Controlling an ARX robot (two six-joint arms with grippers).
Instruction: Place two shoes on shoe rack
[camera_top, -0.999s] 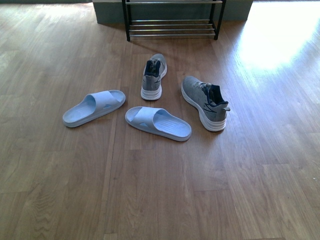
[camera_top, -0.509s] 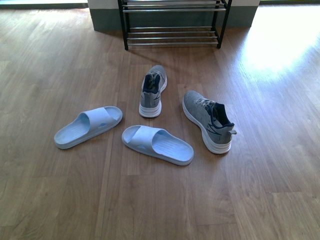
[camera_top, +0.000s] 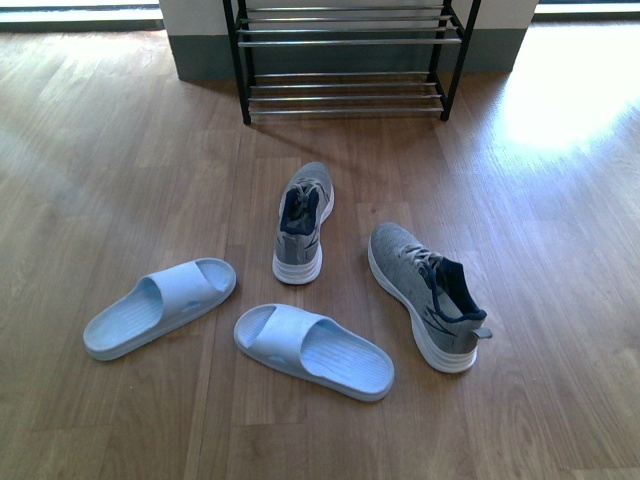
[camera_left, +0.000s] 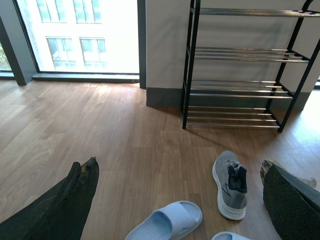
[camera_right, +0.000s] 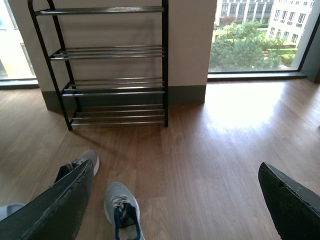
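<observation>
Two grey knit sneakers lie on the wood floor, one (camera_top: 303, 220) toe towards the shoe rack (camera_top: 345, 60), the other (camera_top: 425, 295) to its right and angled. Two pale blue slides lie nearer me, one at the left (camera_top: 160, 307) and one in the middle (camera_top: 313, 350). No gripper appears in the front view. My left gripper (camera_left: 180, 162) is open and empty, above the floor with a sneaker (camera_left: 230, 185) and a slide (camera_left: 167, 222) between its fingers. My right gripper (camera_right: 175, 165) is open and empty; a sneaker (camera_right: 122, 210) lies near its left finger (camera_right: 60, 205).
The rack (camera_left: 240, 55) stands against a pale wall with a grey skirting (camera_top: 205, 55), and its chrome tiers carry nothing. Floor-to-ceiling windows (camera_right: 260, 35) flank the wall. Bright sunlight falls on the floor (camera_top: 570, 90) at the right.
The front view has closed in on the rack. The shoes and the rack now sit lower and larger in the frame, and more tiers show. The shoes themselves have not shifted on the floor.
</observation>
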